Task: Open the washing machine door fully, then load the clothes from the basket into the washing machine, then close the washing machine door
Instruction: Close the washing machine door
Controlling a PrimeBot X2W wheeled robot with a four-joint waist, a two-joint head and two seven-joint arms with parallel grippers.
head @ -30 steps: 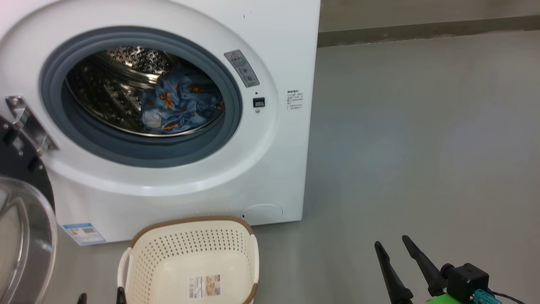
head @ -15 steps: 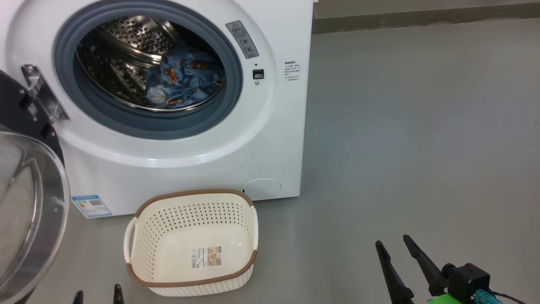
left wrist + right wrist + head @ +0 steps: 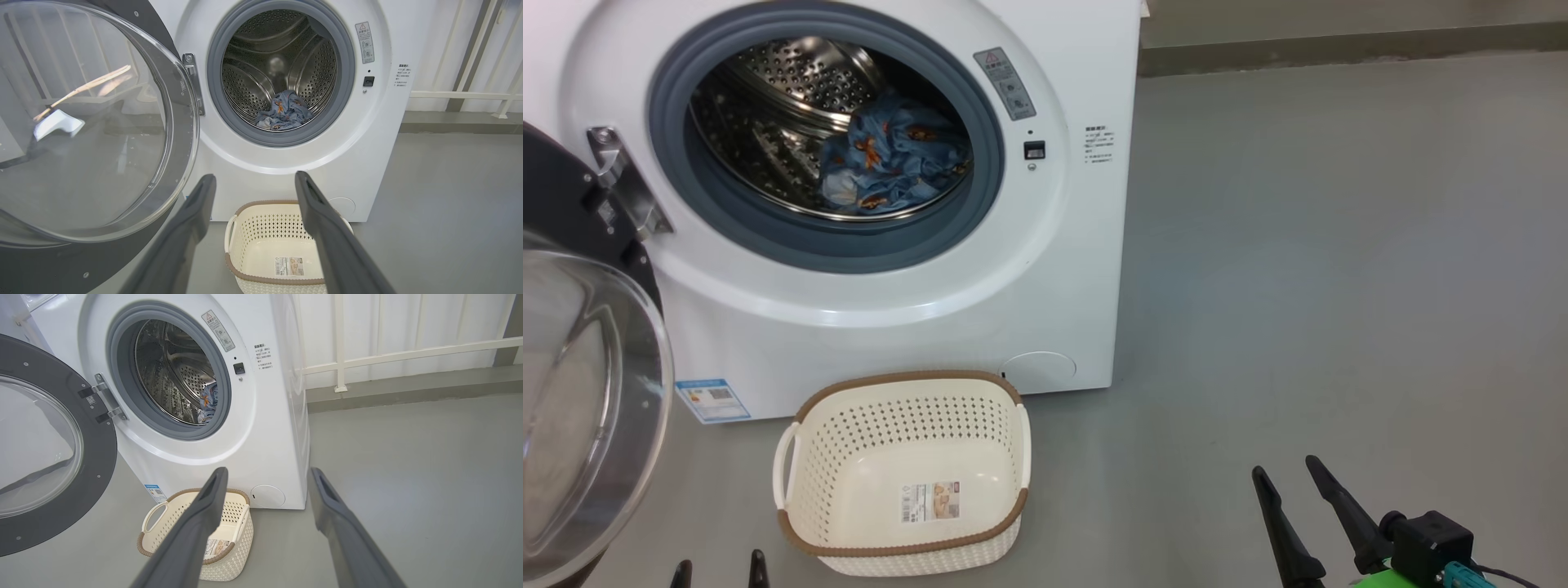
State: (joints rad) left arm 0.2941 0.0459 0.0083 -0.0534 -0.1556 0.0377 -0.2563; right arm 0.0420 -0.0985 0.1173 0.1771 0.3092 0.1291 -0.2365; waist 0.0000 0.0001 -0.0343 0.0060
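Over on the robot's left side, the washing machine door (image 3: 81, 130) stands wide open. It swings on its hinge (image 3: 625, 180) at the left edge of the round hole. The clothes (image 3: 890, 163) lie inside the drum (image 3: 768, 90) of the washing machine (image 3: 890, 327). The basket (image 3: 907, 382) on the floor (image 3: 1339, 286) in front has nothing in it. So I think the job left is to shut the door.

The left hand (image 3: 254, 177) is the nearer one, with the door just to its left. Its two fingers are spread apart with nothing between them. The right hand (image 3: 1285, 467) is well apart on the other side, over bare floor. It is open too and holds nothing.

To shut the door, the left hand would need to reach round to its outer side and push it to the right, toward the hole.
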